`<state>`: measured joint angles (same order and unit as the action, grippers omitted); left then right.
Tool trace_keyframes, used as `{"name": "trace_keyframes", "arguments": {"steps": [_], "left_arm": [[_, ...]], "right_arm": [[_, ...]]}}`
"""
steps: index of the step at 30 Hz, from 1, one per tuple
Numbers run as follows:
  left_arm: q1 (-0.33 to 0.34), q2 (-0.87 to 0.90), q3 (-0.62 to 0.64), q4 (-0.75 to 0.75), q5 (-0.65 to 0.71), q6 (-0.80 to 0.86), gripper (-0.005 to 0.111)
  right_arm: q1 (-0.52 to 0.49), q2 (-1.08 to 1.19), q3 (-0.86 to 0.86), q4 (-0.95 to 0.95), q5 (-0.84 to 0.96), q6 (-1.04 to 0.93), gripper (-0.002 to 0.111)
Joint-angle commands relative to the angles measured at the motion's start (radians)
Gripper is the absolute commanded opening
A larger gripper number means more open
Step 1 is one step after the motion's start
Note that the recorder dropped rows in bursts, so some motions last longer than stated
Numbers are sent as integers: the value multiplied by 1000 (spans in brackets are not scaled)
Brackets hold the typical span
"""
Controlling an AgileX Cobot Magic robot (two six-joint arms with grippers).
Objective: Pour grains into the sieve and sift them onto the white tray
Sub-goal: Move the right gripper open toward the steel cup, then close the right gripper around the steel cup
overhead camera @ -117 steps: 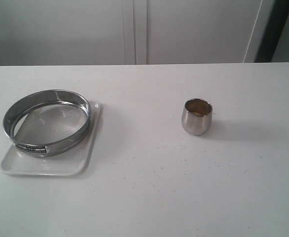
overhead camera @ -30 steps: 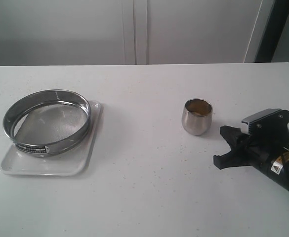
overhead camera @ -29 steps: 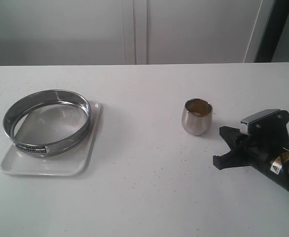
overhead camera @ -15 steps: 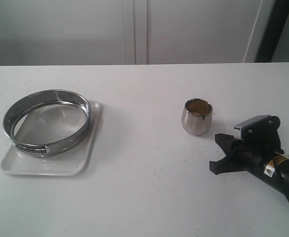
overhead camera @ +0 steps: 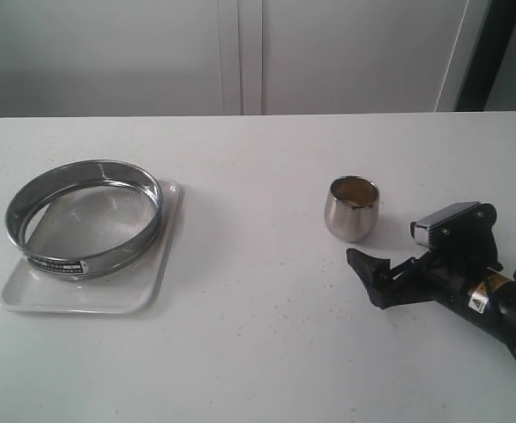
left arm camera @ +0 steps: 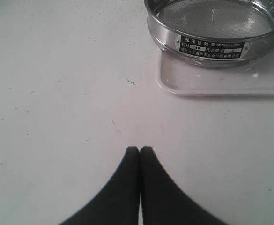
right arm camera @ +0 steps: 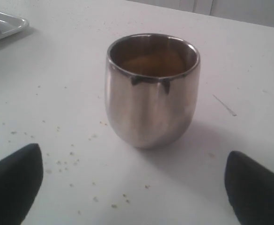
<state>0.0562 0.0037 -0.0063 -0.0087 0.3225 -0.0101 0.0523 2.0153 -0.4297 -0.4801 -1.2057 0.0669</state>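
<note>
The steel-rimmed sieve (overhead camera: 83,216) rests on the white tray (overhead camera: 90,295) at the table's left; the left wrist view shows the sieve's labelled side (left arm camera: 211,47) and the tray rim (left arm camera: 221,84). Yellow-brown grains (right arm camera: 151,63) fill a small rounded steel cup (overhead camera: 353,209) right of centre. My right gripper (overhead camera: 381,269) lies low on the table just in front of and right of the cup, open, its fingers (right arm camera: 12,183) spread wider than the cup (right arm camera: 151,89) and nothing between them. My left gripper (left arm camera: 140,149) is shut on nothing, above bare table short of the tray.
Loose granules (right arm camera: 62,164) are scattered on the white table in front of the cup. A corner of the tray (right arm camera: 8,23) shows far off in the right wrist view. White cabinet doors (overhead camera: 240,53) stand behind the table's far edge.
The right arm came in from the right and moved left and nearer the cup. Its fingers now stand spread wide. Sieve, tray and cup have not moved.
</note>
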Motion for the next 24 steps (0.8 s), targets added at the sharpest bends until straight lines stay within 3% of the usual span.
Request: {"name": "trace_keyframes", "arguments": {"steps": [1,24], "left_arm": [[3,-4,6,-5,10,-4,0],[3,-4,6,-5,10,-4,0]], "right_arm": [[-4,-1,-19,-11,-15,36,102],[-2,170,-213,-56,-15,71,102]]}}
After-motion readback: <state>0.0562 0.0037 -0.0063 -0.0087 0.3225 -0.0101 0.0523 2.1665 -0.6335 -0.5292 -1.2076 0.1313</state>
